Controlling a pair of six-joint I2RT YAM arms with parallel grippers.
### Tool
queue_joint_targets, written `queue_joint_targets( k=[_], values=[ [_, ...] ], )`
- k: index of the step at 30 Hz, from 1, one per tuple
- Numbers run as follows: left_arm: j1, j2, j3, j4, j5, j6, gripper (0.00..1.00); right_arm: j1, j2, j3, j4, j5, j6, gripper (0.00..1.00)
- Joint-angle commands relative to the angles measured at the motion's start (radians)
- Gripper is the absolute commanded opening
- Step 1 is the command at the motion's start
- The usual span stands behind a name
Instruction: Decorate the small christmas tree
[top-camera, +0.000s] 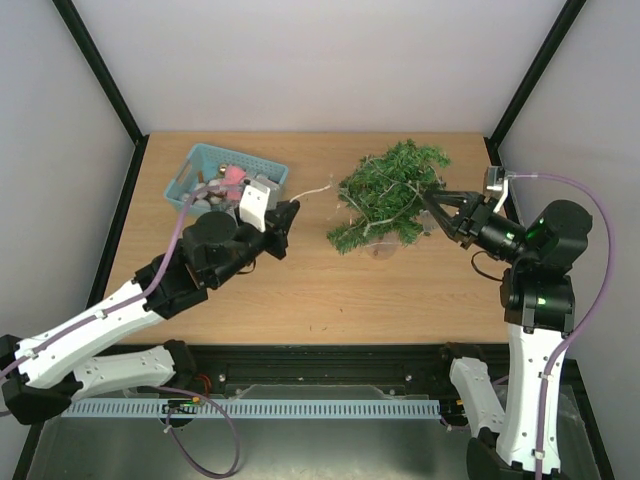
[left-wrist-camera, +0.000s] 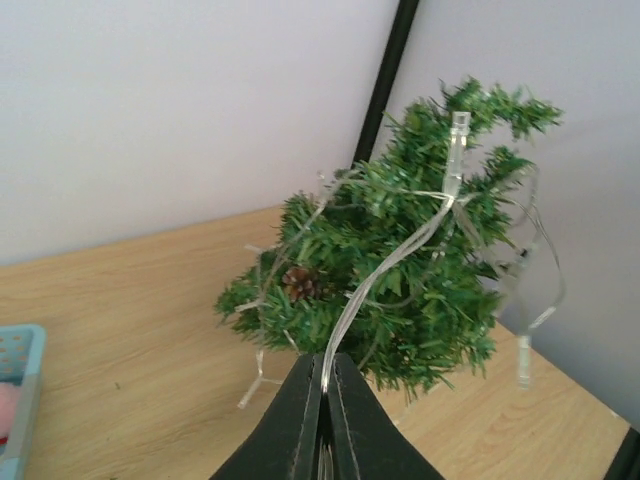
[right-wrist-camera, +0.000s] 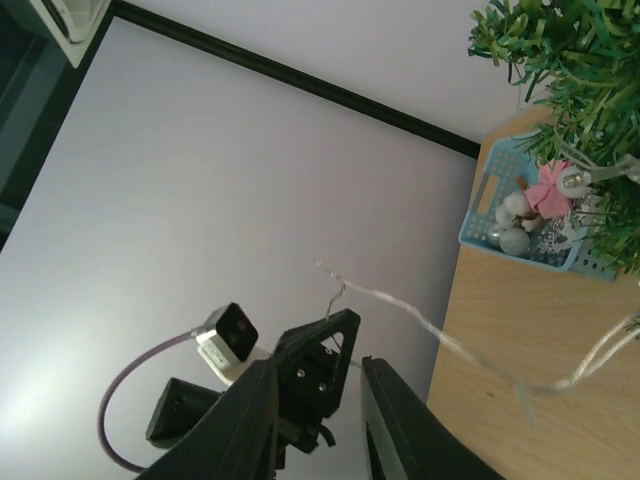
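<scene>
The small christmas tree (top-camera: 392, 192) is seen centre-right in the top view, on the tabletop (top-camera: 300, 290), w/ the teal basket (top-camera: 240, 155) at upper left. The left pincer (top-camera: 289, 218) is clamped shut on the clear light string (left-wrist-camera: 458, 155), which is run across into the branches. The right pincer (top-camera: 431, 210) is parted, w/ nothing btwn its jaws, at the tree's right edge.

Risks: the tree isn't gripped by anything, so if the string is pulled taut it could be dragged or tipped over. The thin wire could be slipped out of the closed fingers, or snagged on needles & bunched on one side. Loops draped over the branches could be yanked off by a sideways pull.

Hard to make out: the base is mostly hidden under foliage, so upright vs. tilted can't be settled. Contact btwn the right pincer's tips & the branches can't be told. The string's far end is lost in the greenery. Basket contents are too small to be named, apart from pale balls & smth pink.
</scene>
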Motion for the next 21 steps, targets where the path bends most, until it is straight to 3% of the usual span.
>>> queue_joint_targets(
  k=[1, 8, 14, 21],
  values=[
    [0.070, -0.016, 0.056, -0.032, 0.055, -0.031, 0.02, -0.002, 0.002, 0.007, 0.049, -0.008, 0.005, 0.28],
    [0.215, 0.025, 0.118, -0.083, 0.128, -0.045, 0.02, -0.002, 0.016, 0.039, 0.063, 0.009, 0.007, 0.36],
    [0.331, 0.125, 0.204, -0.158, 0.197, -0.059, 0.02, -0.002, 0.054, 0.067, 0.211, 0.042, 0.112, 0.39],
    [0.464, 0.232, 0.248, -0.137, 0.342, -0.085, 0.02, -0.002, 0.132, 0.193, 0.159, 0.067, 0.043, 0.42]
  ],
)
